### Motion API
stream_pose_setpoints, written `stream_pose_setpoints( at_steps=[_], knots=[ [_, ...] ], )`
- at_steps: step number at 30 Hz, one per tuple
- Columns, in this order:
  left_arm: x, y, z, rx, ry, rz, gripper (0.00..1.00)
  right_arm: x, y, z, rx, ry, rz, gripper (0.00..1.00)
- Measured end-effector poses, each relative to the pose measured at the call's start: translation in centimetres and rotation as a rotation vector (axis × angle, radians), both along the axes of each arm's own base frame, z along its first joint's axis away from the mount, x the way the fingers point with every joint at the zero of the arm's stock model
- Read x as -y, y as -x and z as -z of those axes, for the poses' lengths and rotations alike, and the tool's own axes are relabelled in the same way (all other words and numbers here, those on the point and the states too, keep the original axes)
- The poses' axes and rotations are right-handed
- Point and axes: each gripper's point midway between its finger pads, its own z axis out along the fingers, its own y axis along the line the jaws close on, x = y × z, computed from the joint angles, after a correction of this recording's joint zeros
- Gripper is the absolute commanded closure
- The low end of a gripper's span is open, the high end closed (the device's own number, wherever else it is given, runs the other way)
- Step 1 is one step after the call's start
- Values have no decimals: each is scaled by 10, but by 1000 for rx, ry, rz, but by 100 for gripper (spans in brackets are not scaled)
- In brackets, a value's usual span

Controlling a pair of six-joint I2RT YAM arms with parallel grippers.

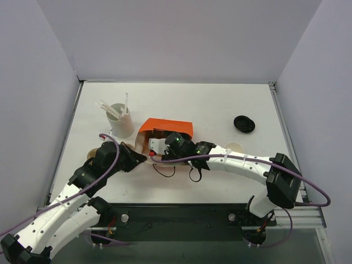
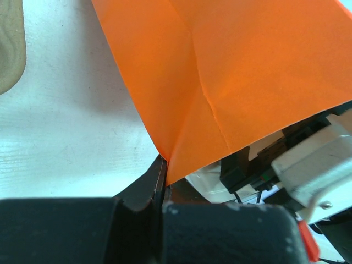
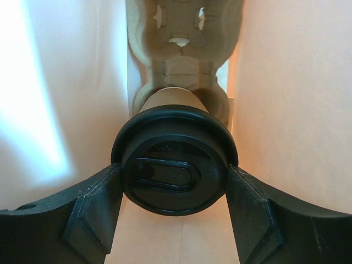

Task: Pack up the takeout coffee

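Observation:
The orange bag [image 1: 165, 127] lies on its side at the table's middle, its mouth toward the arms. My left gripper [image 1: 138, 157] is shut on the edge of the bag [image 2: 236, 71], its jaws pinched together on the paper [image 2: 163, 170]. My right gripper [image 3: 175, 181] reaches inside the bag. It is shut on the takeout coffee [image 3: 175, 165], a tan cup with a black lid. A finger presses each side of the lid. The cup's far end sits at a socket of a pulp cup carrier [image 3: 184, 33] inside the bag. In the top view the coffee is hidden by the bag.
A white cup of stirrers [image 1: 121, 121] stands left of the bag. A loose black lid [image 1: 243, 124] and a lidless tan cup [image 1: 235, 148] are on the right. A tan round object [image 1: 92, 154] lies left of my left gripper. Bag walls close in on both sides of my right gripper.

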Motion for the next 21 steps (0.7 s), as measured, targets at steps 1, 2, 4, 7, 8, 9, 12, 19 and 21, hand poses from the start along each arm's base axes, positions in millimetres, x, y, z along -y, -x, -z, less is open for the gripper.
stream_pose_setpoints(
  at_steps=[1,2,4,7,8,9,12,19,21],
  knots=[
    [0,0,0,1,1,0,100,-1,0,2,0,6,-2,68],
    [0,0,0,2,1,0,100,-1,-1,4,-2,13,-4,68],
    [0,0,-1,2,2,0,100,-1,-2,8,-5,25,-6,68],
    [0,0,0,2,2,0,100,-2,-3,9,-1,29,-12,68],
    [0,0,0,2,2,0,100,-3,-3,9,1,30,-14,68],
    [0,0,-1,2,2,0,100,-3,-3,8,3,30,-15,68],
    [0,-1,-1,3,2,0,100,-3,-6,7,10,28,-16,68],
    [1,-1,-2,10,6,-1,100,-5,-13,3,41,25,-28,68],
    [1,-1,-2,10,7,-1,100,-6,-13,3,46,29,-34,68]
  ],
)
